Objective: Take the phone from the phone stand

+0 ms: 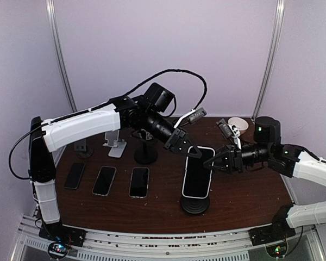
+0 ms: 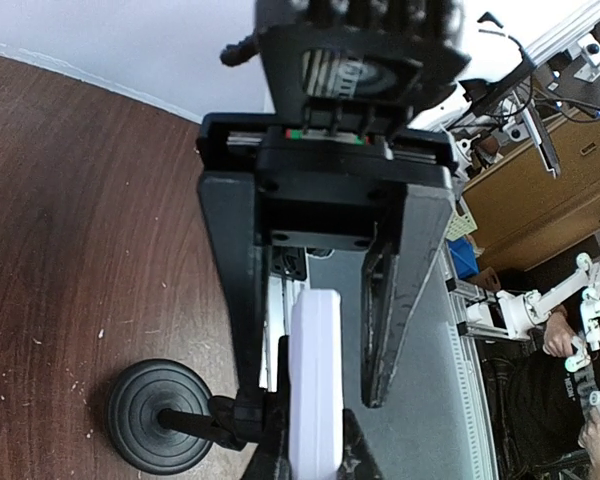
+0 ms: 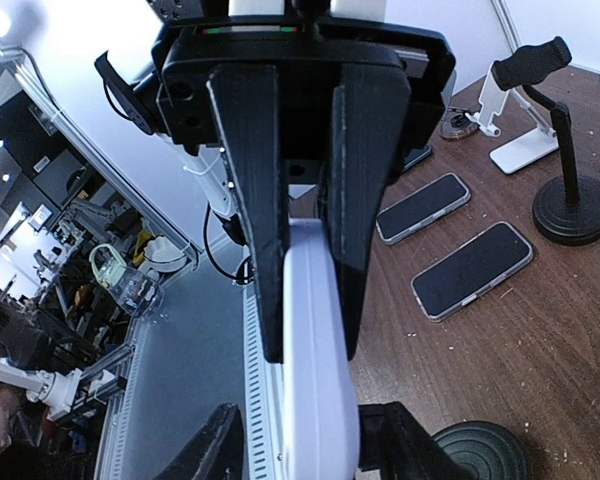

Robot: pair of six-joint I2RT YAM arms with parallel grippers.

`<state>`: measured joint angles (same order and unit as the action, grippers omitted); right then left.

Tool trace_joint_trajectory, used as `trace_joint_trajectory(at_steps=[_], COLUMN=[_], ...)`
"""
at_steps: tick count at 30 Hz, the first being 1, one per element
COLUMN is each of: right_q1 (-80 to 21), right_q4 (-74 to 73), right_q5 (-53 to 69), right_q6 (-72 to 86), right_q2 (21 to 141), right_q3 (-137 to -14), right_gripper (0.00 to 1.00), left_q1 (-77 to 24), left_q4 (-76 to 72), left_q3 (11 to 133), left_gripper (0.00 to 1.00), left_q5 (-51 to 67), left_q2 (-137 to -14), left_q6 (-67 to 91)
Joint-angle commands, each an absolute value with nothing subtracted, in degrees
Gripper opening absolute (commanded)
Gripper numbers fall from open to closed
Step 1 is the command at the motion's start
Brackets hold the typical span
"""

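1. The white-cased smartphone with a black glass screen [image 1: 198, 171] sits in the black round-based phone stand [image 1: 195, 205] on the dark wooden desk [image 1: 244, 201].
2. Left hand [image 1: 183, 148]: jaws wide open astride its top edge.
3. Right hand [image 1: 211, 161]: jaws close around its right edge; whether they pinch, I cannot tell.
4. Likely rigid, light, slick-fronted and breakable; best pinched across the case edges.

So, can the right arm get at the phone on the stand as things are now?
Probably yes. The right fingers straddle one side edge of the phone, with nothing between. The left fingers sit around its top edge, so they leave that side free.
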<state>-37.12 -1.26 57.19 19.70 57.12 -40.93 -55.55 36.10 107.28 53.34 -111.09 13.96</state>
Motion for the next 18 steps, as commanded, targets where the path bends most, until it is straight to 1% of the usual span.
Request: trace_joint_trajectory(at_steps=[1, 5, 9, 12, 15, 16, 17, 18], right_q1=[-38.23, -38.23, -38.23, -38.25, -38.23, -38.29, -38.24, -38.28], right_q4=[2.90, 4.88, 4.51, 5.04, 6.36, 6.30, 6.20, 6.09], right_q5=[58.28, 58.97, 59.19, 60.02, 60.50, 60.15, 59.72, 59.21], right_q6=[20.44, 21.87, 22.02, 22.66, 23.71, 23.73, 23.71, 23.65], right_q2=[57.92, 59.44, 61.14, 62.05, 62.35, 62.28, 62.23, 62.11], right_q3=[-42.58, -42.41, -43.29, -43.61, -43.49, -43.42, -43.33, -43.26], right_gripper=[0.41, 0.29, 0.20, 0.12, 0.00, 0.00, 0.00, 0.00], left_q1=[-55.28, -55.24, -55.28, -55.28, -55.03, -54.76, -54.26, -53.78], left_q4=[36.16, 40.84, 42.99, 43.92, 45.42, 45.51, 45.53, 45.44], left_q3=[111.83, 114.36, 115.57, 115.87, 116.67, 116.67, 116.58, 116.25], left_gripper=[0.00, 0.00, 0.00, 0.00, 0.00, 0.00, 0.02, 0.12], left_q5=[58.91, 58.47, 58.59, 58.24, 57.32, 56.84, 56.23, 55.40], left_q2=[-110.41, -111.98, -112.80, -112.90, -113.14, -113.01, -112.67, -112.12], left_q6=[9.85, 6.73, 5.35, 4.42, 3.10, 2.97, 2.74, 2.50])
